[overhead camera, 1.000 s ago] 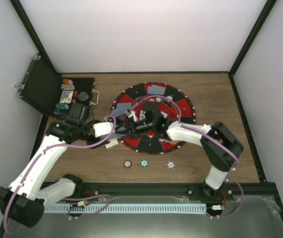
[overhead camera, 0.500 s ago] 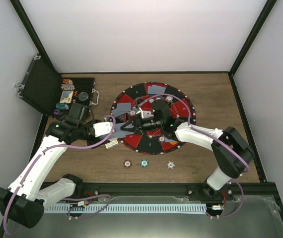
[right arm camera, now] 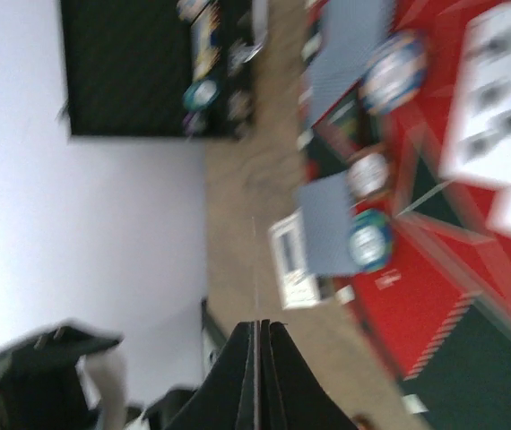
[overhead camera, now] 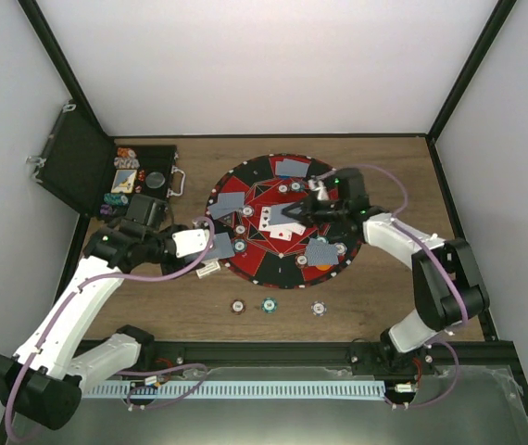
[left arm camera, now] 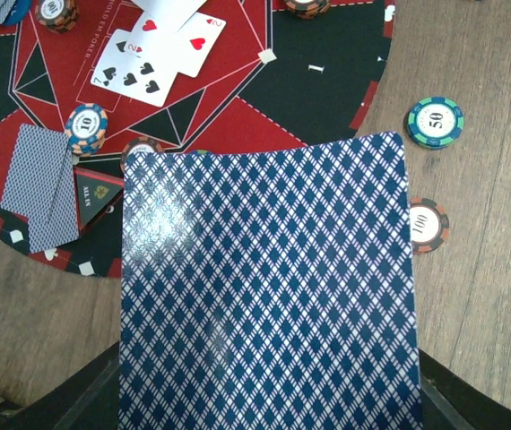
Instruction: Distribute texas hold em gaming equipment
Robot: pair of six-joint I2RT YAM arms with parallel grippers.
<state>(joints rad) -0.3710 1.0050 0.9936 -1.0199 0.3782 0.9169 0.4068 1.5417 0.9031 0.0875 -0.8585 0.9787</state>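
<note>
our left claw (overhead camera: 207,247) was closed partway on a blue-backed card (left arm camera: 269,287). the card's back was up, so no one could peek. it hung at the left edge of the round mat (overhead camera: 273,271), we think ready to be dealt there. our right claw (right arm camera: 260,330) was squeezed closed over the mat's right side, with nothing in it that we could see. face-up cards (left arm camera: 161,58) lay in the middle for all to share. three chips (overhead camera: 269,305) sat on the table (overhead camera: 412,278) near us.
</note>
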